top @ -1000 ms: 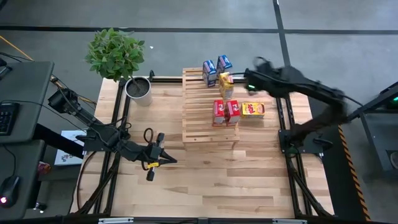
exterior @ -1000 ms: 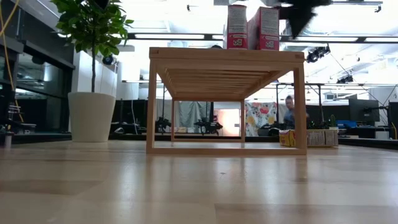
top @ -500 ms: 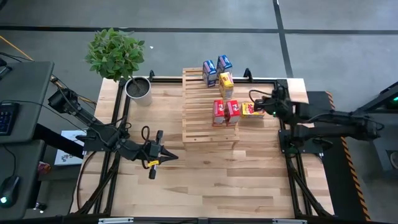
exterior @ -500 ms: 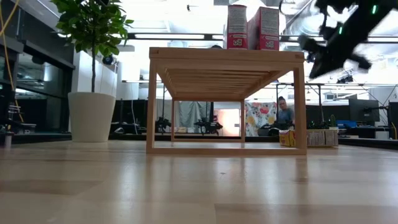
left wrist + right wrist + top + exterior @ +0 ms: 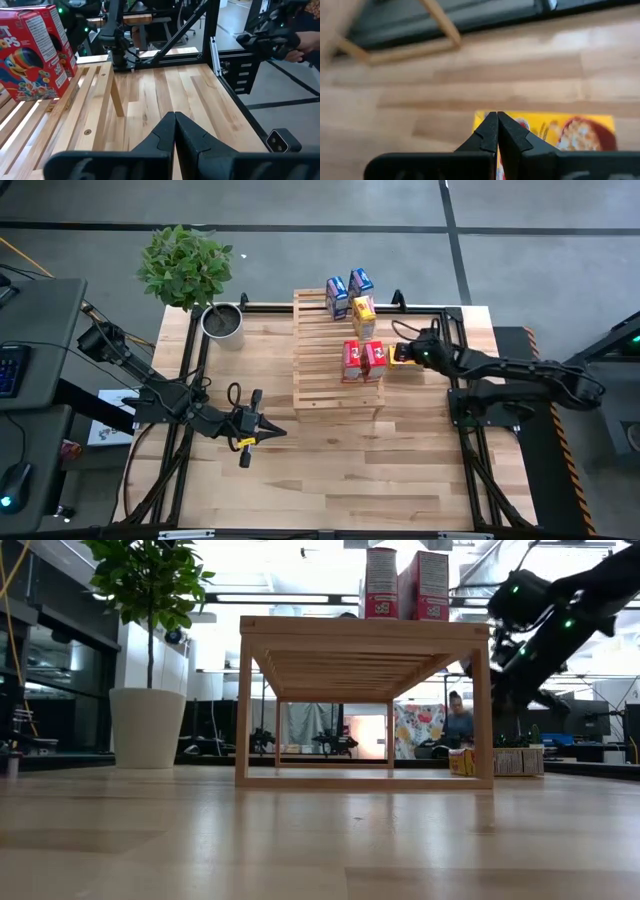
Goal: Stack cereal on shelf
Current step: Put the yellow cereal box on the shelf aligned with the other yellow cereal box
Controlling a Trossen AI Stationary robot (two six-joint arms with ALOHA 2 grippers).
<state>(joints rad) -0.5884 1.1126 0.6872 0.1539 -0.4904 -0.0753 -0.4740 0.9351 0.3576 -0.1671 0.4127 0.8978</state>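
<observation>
Over at the right edge of the shelf (image 5: 338,355), the right gripper (image 5: 402,352) hangs low above the last loose box, fingers pressed together and holding nothing. Its wrist view says it plainly: the two dark fingertips meet in a closed point, and just past them lies the yellow box (image 5: 555,134), flat on the table (image 5: 330,450) with its printed front up. That box sits on the planks just beside the rack's right side, next to the two red boxes (image 5: 363,360) standing on the slats. From above, its long axis looks to run across the table, from the rack out toward the right arm's base, so the gripper comes at it nearly end-on along its length. By my reading, the fingers must spread and straddle the short width before any lift.

Further along the rack, the other yellow box (image 5: 363,316) stands on the slats, and the two blue boxes (image 5: 347,290) sit at the far end. So five are up and one is down.

Way across, the left gripper (image 5: 268,430) waits closed and empty over bare table in front of the rack, well apart from the loose box. The right arm is clearly the nearer one for this pick. A potted plant (image 5: 190,275) sits at the far left corner, out of the action.
</observation>
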